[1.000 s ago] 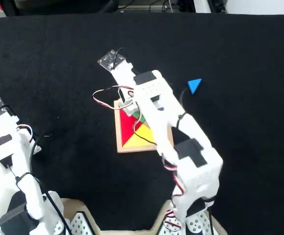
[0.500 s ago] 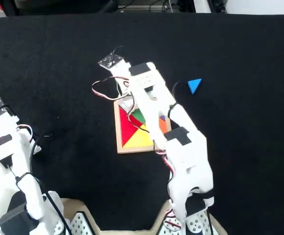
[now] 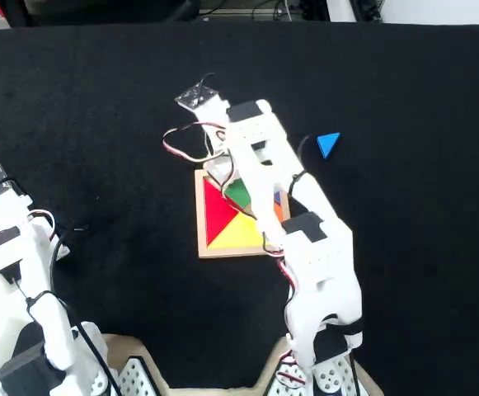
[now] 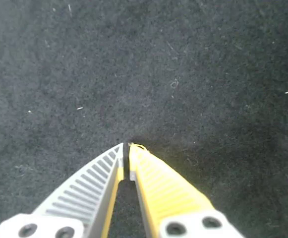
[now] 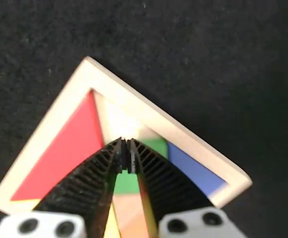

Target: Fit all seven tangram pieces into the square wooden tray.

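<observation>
The square wooden tray (image 3: 199, 223) lies mid-table and holds a red triangle (image 3: 214, 216), a yellow triangle (image 3: 241, 235), a green piece (image 3: 240, 195) and an orange piece (image 3: 279, 211). My right arm (image 3: 260, 161) stretches over its far side. In the right wrist view the right gripper (image 5: 125, 147) is shut and empty, its tips above a bare wooden patch (image 5: 115, 120) between the red triangle (image 5: 67, 158) and the green piece (image 5: 157, 148); a blue piece (image 5: 191, 171) lies beside the green. A loose blue triangle (image 3: 327, 144) rests on the cloth, right of the tray. The left gripper (image 4: 127, 147) is shut over bare cloth.
Black cloth covers the whole table (image 3: 404, 247). My left arm (image 3: 8, 247) stands at the near left, far from the tray. Both arm bases (image 3: 321, 375) sit at the front edge. Open cloth lies right of and behind the tray.
The right arm stayed over the tray's far side, shifting and turning only slightly. The left arm stayed still.
</observation>
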Available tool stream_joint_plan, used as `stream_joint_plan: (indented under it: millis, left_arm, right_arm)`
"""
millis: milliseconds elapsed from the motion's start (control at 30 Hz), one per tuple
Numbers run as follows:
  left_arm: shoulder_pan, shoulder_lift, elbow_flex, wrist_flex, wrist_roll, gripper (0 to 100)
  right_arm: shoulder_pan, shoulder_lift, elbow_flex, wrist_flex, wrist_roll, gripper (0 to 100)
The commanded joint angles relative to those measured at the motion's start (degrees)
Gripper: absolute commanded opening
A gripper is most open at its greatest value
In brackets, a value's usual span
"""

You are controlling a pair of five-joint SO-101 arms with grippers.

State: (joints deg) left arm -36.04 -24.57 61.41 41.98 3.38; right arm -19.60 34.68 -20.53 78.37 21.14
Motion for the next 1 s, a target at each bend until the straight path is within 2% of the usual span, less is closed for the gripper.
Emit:
stream_joint_plan:
  millis: [0,200,333,467,533,700,967]
  left_arm:
    - [0.7,-1.8,-0.2,-0.7,0.3,3]
    - [0.7,-1.8,-0.2,-0.7,0.3,3]
    - [0.7,-1.8,-0.2,-0.7,0.3,3]
    - [0.7,-1.8,-0.2,-0.7,0.3,3]
    - [0.7,-1.8,-0.2,-0.7,0.3,3]
    - [0.7,-1.8,-0.2,-0.7,0.3,3]
    - [0.7,-1.8,-0.1,-0.7,0.3,3]
  right_arm:
    - [5.4,-10.7,-5.1,3.5,-0.6,1.1]
    - [18.1,-18.4,-1.3,1.9,-0.3,1.1]
    - [25.5,-16.2,3.1,-2.3,-0.2,1.1]
    - [29.5,-10.6,3.0,-6.1,4.0,1.6]
    - [29.5,-7.0,-0.6,-4.5,-0.4,4.7]
    - [28.3,2.6,-15.3,1.9,-24.3,26.2]
    - [22.3,18.1,-41.0,7.9,-34.7,28.6]
